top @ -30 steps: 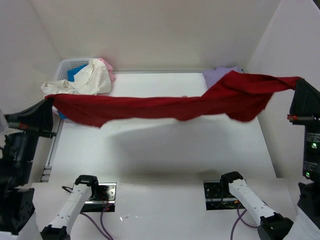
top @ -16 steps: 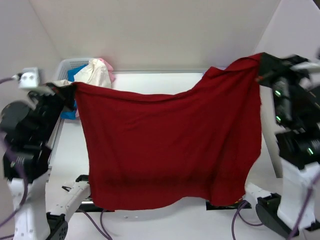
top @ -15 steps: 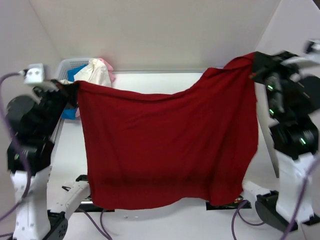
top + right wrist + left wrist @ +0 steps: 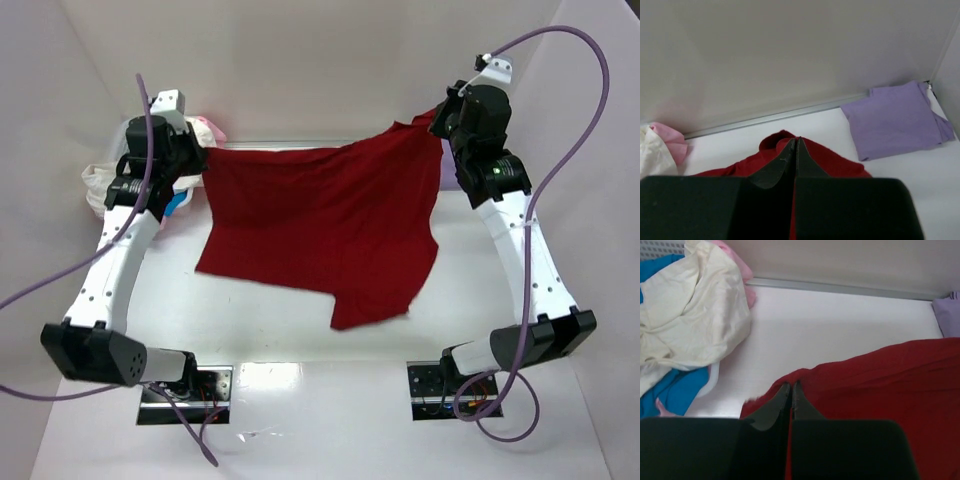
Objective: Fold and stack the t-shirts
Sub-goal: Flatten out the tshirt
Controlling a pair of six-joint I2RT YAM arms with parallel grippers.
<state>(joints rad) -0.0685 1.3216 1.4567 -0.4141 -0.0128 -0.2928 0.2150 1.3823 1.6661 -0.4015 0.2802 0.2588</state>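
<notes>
You have the dark red t-shirt (image 4: 330, 225) spread over the far half of the table (image 4: 250, 325). Your left gripper (image 4: 791, 390) is pinched tight on its top left corner, and your right gripper (image 4: 795, 145) on the top right. A lavender t-shirt (image 4: 897, 117) lies far right. A cream-white t-shirt (image 4: 695, 325) is heaped far left.

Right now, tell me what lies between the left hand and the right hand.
The dark red t-shirt spans that stretch, the left hand and right hand each shut on its far edge. The top view shows it.
</notes>
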